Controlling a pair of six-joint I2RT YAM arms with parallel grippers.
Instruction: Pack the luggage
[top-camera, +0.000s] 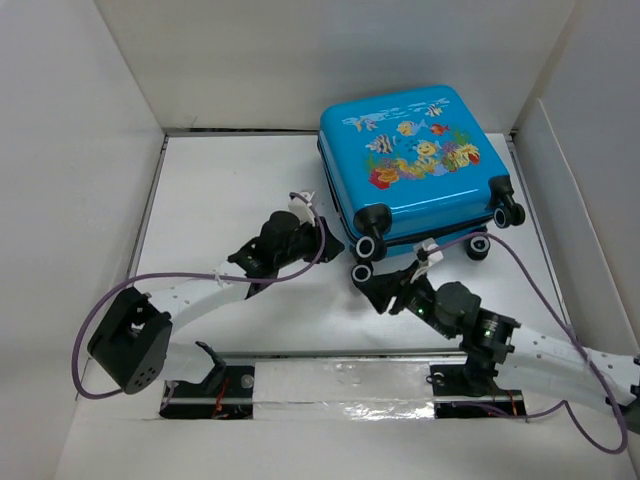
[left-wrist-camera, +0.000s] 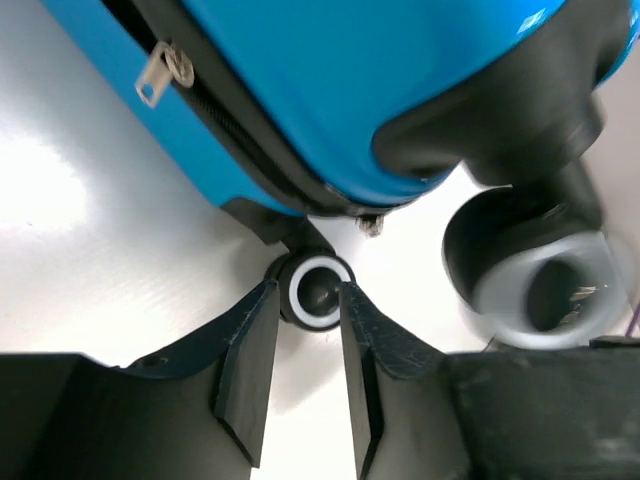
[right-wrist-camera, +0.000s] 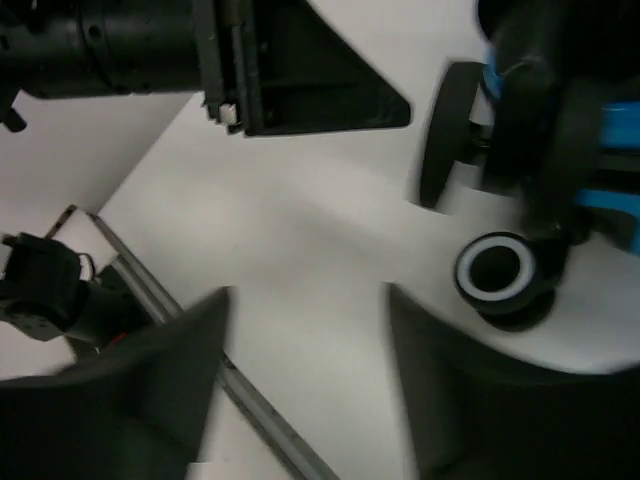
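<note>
- Luggage (top-camera: 410, 150), a small bright-blue hard-shell suitcase with a fish print, lies closed and flat at the far right of the white table (top-camera: 230, 180), its black wheels facing the arms.
- Left gripper (left-wrist-camera: 307, 290): narrow gap, tips flanking a small white-ringed black wheel (left-wrist-camera: 318, 292); contact unclear.
- Right gripper (right-wrist-camera: 310, 300): spread wide above the table, holding nothing.

The white bench (top-camera: 220, 180) has a matte surface. White panels enclose it: rear wall (top-camera: 300, 60), left wall (top-camera: 60, 180) and right wall (top-camera: 590, 170). A grey rail (top-camera: 340, 353) and a strip of glossy tape (top-camera: 340, 380) run along the near edge.
</note>
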